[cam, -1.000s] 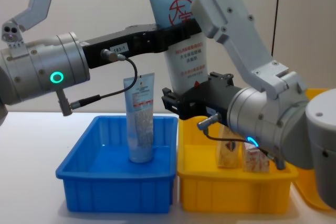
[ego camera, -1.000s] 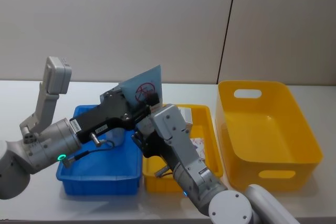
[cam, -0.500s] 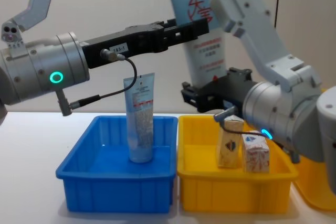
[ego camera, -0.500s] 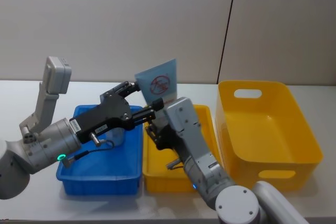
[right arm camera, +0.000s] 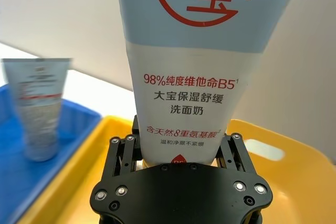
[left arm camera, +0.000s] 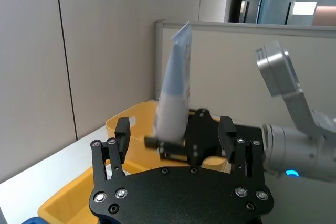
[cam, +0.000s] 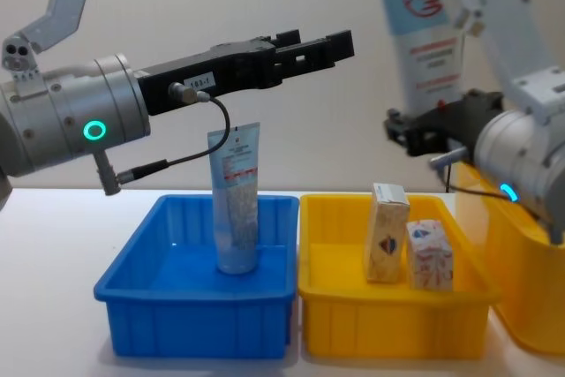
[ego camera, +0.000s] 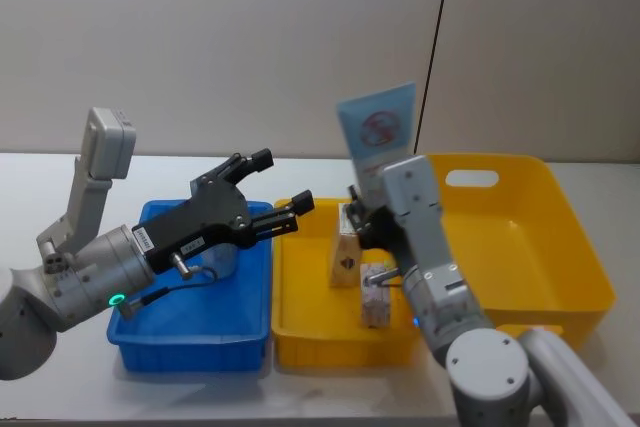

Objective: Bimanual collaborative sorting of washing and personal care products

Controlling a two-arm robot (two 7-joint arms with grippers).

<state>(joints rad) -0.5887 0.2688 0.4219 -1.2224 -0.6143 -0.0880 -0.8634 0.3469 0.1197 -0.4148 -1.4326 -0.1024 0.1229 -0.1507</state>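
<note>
Pale blue-and-white tube point(ego camera: 378, 139), red round logo, sits clamped upright in the right gripper point(right arm camera: 181, 150) — cap end hidden; left gripper point(ego camera: 282, 181) gapes wide.

- Squeeze tubes, two: one red-logo tube point(cam: 426, 24), one smaller tube point(cam: 237, 209) with grey print.
- Cartons, two: a taller carton point(cam: 387, 231) and a shorter carton point(cam: 429, 255), both cream with red-blue print.
- Trays, three: one blue tray point(cam: 194, 328), one small yellow tray point(cam: 388, 328), one large yellow tray point(ego camera: 510, 247).
</note>
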